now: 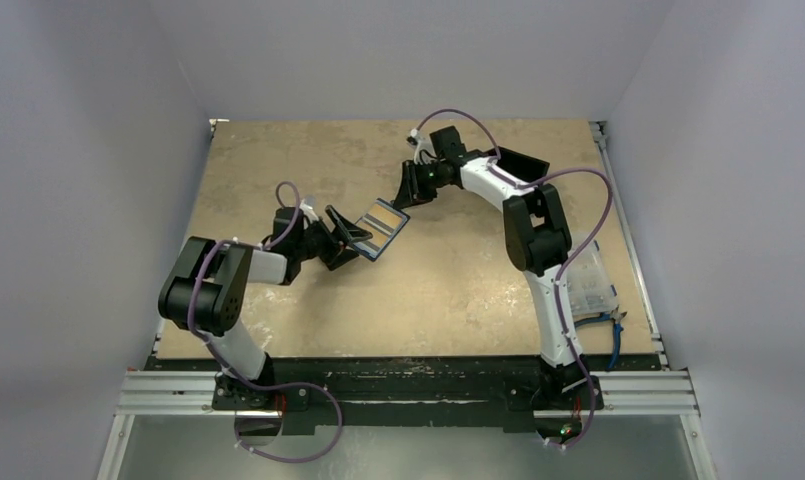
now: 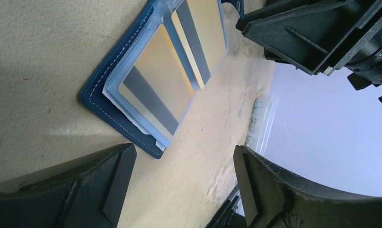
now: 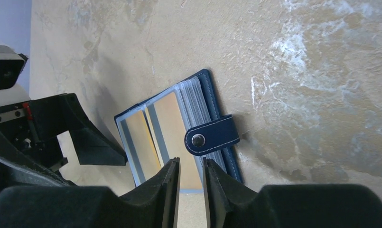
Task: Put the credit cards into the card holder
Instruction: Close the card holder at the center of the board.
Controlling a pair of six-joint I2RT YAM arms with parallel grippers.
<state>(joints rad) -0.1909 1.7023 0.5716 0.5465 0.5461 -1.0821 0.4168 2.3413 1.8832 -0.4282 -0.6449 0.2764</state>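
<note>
Black and spread wide, the left claw (image 2: pixel 184 156) hovers low over the desk (image 2: pixel 37 57), jaws well apart, nothing between them! Just ahead of its fingertips lies the card holder (image 2: pixel 101 97), folded open and flat, navy cover down, clear sleeves (image 2: pixel 112 88) facing up. Gold cards (image 2: pixel 163 71) with grey stripes show through the top sleeves on both halves.

Past the holder's far edge comes the right claw (image 3: pixel 189 164), poised over that edge with its jaws drawn to a narrow slot. Whether they nip a sleeve, I cannot tell. Just beside its right finger, the snap strap (image 3: pixel 212 137) lies across the sleeve stack.

How will it handle? Light, I'd say, and floppy at the fold, likely to skate on the desk if pushed from one side only. The sleeves look thin and slick, easy to crease; the cards inside lend the only stiffness. Best hold, to my eye: the stitched cover edge nearest the left claw, pinched together with the stack, not the bendy strap.
</note>
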